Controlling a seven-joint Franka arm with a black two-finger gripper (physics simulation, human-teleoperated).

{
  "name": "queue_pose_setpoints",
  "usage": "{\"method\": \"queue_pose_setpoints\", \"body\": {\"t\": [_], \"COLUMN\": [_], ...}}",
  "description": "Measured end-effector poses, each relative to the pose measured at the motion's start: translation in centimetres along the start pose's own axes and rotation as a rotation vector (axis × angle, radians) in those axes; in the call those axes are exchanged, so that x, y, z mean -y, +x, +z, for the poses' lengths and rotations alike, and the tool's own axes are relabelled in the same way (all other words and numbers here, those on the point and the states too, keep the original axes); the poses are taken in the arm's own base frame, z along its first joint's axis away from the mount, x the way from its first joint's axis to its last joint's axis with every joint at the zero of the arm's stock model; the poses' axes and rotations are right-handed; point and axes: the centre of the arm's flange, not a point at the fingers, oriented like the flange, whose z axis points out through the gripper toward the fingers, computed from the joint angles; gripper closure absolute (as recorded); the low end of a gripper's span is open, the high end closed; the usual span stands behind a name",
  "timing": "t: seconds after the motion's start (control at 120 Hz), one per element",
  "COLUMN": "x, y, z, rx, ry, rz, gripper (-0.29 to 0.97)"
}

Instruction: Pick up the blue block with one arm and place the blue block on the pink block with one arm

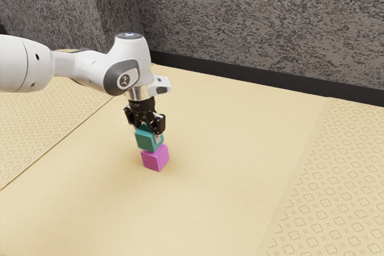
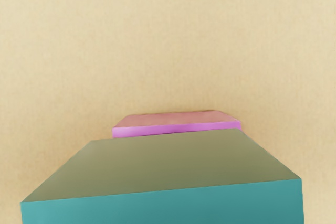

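Observation:
A teal-blue block (image 1: 148,139) sits between the black fingers of my gripper (image 1: 146,126), which is shut on its upper part. Directly beneath it stands the pink block (image 1: 155,158) on the tan table; the blue block's underside looks to be touching or just above the pink top, slightly offset toward the exterior view's left. In the wrist view the blue block (image 2: 168,182) looms large just under my hand, with a strip of the pink block (image 2: 176,124) showing beyond it.
The tan tabletop (image 1: 240,166) spreads around the two blocks, with patterned mats (image 1: 324,208) at the exterior view's right and left. A dark speckled wall (image 1: 270,22) runs along the back.

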Motion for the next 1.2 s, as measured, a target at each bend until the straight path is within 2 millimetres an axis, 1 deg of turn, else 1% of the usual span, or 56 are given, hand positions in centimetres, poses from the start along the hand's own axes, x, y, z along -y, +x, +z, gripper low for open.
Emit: {"method": "queue_pose_setpoints", "body": {"t": [0.25,0.408,1.2], "x": [-0.53,-0.74,0.05], "y": [-0.36,-0.96,-0.38], "z": [-0.02,0.35,0.40], "rx": [-0.001,0.010,-0.008], "ry": [-0.011,-0.013,-0.021], "rz": [0.003,0.006,-0.002], "gripper": [0.32,0.32,0.32]}}
